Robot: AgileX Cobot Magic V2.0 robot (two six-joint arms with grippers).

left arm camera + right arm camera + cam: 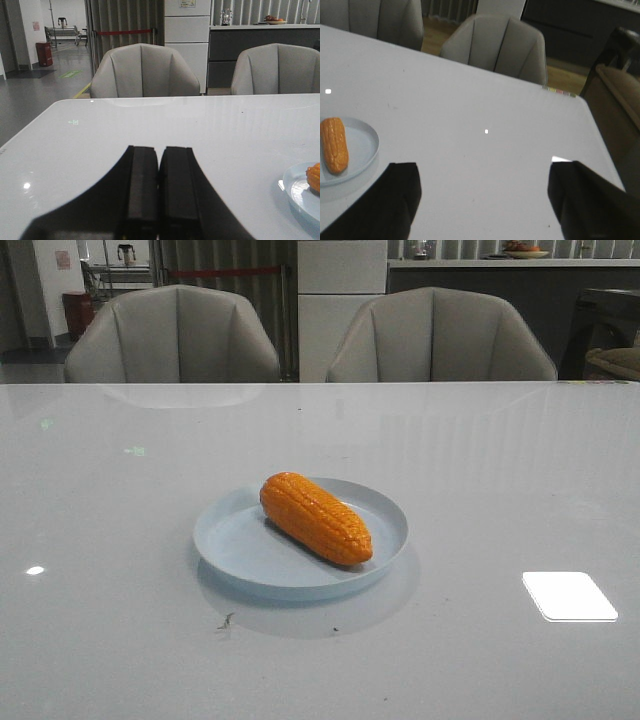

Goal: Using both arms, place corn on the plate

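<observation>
1 corn (pixel 315 517) lies on 1 plate (pixel 235 540); left claw (pixel 159 200) together, right claw (pixel 482 200) apart.

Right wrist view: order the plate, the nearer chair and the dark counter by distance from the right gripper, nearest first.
From the right gripper, fingers spread:
1. Plate, on the table, holding the corn.
2. Chair, at the table's far edge.
3. Dark counter, behind the chair.

Left gripper (pixel 159 200): two matte black fingers, flat-faced and blocky, each flaring outward in a smooth curve toward its base, a faint yellowish fleck near the lower edge. Right gripper (pixel 482 200): two dark, angular, matte fingers (pixel 395 200), squared tips, no markings showing.
</observation>
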